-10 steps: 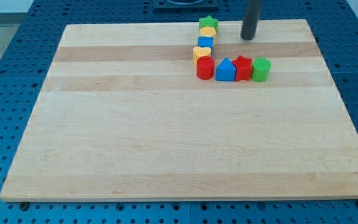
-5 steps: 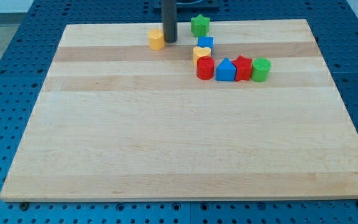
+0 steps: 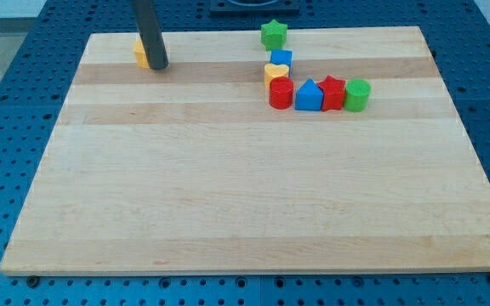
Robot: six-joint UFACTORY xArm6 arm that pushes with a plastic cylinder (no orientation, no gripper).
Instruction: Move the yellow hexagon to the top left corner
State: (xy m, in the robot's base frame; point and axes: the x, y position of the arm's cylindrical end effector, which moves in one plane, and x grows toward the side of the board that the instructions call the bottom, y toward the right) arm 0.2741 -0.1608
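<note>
Camera view, single frame. Wooden counter (image 3: pixel 253 195) on blue perforated base (image 3: pixel 7 68).

Dark rod (image 3: pixel 150 30) entering from view's top, slightly tilted; my tip (image 3: pixel 159 65) down on counter near top left corner. No gripper on this rig, so no open or closed state to record.

Yellow hexagon (image 3: pixel 140 53) near top left corner, touching rod on its left side, mostly hidden behind it.

Remaining blocks well apart, toward view's top, right of centre:
- green star (image 3: pixel 273 34), nearest top edge;
- blue block (image 3: pixel 282 59), shape unclear, below star;
- yellow heart (image 3: pixel 276 74), just below blue block;
- row, left to right, packed close: red cylinder (image 3: pixel 281 93), blue triangle (image 3: pixel 309 95), red star (image 3: pixel 333 92), green cylinder (image 3: pixel 357 94).
</note>
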